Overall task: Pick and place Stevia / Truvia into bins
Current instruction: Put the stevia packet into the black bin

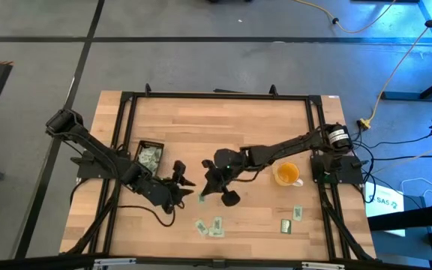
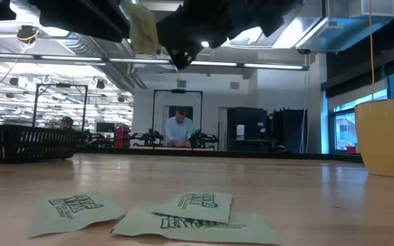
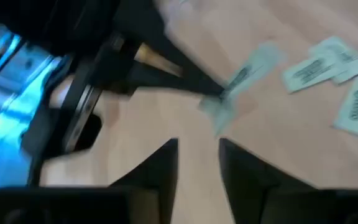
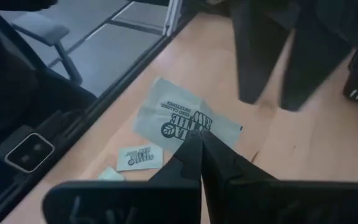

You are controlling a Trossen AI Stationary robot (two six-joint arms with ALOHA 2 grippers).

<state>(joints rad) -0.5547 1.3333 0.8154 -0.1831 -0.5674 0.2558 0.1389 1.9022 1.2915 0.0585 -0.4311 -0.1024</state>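
The right claw point(image 4: 199, 146) pinches a pale green paper sachet point(image 4: 185, 121) above the desk point(image 1: 231, 120) — the left claw point(image 3: 197, 149), fingers parted, faces it, nearer the black tray point(image 1: 150, 155).

blurred: sachet point(image 3: 241, 81) | cut off: yellow cup point(image 2: 388, 137)

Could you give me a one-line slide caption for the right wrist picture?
Right end effector pinching a green sachet above the table, facing the left end effector.
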